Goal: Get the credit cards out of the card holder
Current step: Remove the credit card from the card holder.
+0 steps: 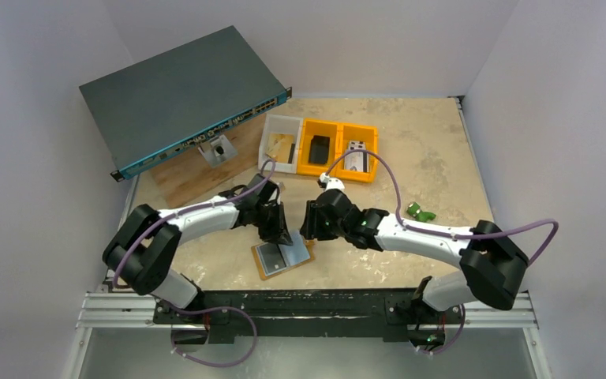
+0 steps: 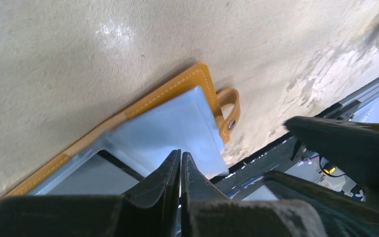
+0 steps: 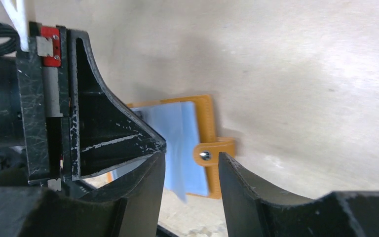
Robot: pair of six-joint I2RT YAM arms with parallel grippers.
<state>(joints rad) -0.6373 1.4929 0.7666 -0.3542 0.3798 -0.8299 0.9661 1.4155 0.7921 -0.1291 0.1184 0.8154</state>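
The card holder is lying open on the table close to the near edge, just in front of my two arms and between them, its tan-orange outside facing down and its pale inside facing up. My left gripper is reaching down onto it with the fingers pressed tight together, pinching the holder's pale blue flap; in the right wrist view that flap is standing raised off the leather and is hanging past the orange border. My right gripper is hovering just beside the left one, on the holder's right side, with its jaws partly spread and gripping nothing. Through the gap between them I am seeing the snap tab, which is curled up in a loop at the holder's edge. I cannot tell whether any card is showing under the flap. Farther back, a white bin and two orange bins are sitting in a row, well apart from the holder.
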